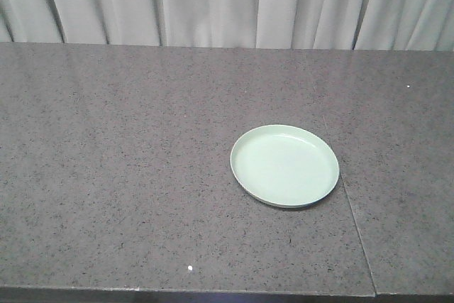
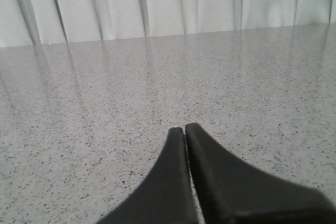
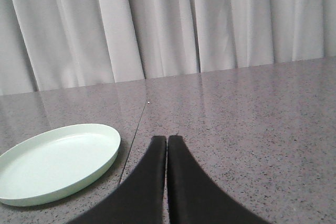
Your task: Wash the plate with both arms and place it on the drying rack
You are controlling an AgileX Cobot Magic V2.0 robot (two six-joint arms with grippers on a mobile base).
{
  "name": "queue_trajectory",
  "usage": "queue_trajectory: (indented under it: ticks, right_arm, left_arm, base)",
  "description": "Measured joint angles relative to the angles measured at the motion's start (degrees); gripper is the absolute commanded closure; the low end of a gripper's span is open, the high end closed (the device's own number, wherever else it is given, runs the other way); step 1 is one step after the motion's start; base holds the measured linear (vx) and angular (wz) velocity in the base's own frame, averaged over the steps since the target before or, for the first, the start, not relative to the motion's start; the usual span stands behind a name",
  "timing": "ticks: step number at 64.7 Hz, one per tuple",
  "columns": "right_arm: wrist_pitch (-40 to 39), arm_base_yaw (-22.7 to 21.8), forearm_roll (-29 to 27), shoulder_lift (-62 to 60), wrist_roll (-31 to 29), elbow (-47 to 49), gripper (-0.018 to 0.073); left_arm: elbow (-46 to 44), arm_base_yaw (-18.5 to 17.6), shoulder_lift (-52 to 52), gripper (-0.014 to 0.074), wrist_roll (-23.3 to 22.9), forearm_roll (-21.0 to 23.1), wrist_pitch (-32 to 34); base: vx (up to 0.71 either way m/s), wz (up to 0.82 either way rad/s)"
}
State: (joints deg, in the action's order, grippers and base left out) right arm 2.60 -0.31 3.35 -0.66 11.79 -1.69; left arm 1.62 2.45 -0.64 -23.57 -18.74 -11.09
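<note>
Grabbing the plate [image 1: 284,165] by its right rim means first spreading right gripper [image 3: 167,139] and left gripper [image 2: 185,128], both pinched together, empty.

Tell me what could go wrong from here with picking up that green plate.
1. The plate lies flat on the countertop with only a low, glossy rim. The right gripper, shut beside it, could push it along rather than grip it.
2. A seam in the stone runs just past the plate, and a sliding rim might catch there.
3. The left gripper is also shut and its camera shows no plate, so a two-arm hold may be slow to line up.
</note>
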Motion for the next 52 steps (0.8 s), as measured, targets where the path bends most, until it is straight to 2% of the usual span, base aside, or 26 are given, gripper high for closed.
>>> queue_trajectory:
  ticks: [52]
  right_arm:
    - [0.0,0.0,-0.1,0.0,0.0,0.0,0.0564]
  left_arm:
    - [0.0,0.0,0.0,0.0603,0.0,0.0,0.0]
  base:
    - [0.00,0.00]
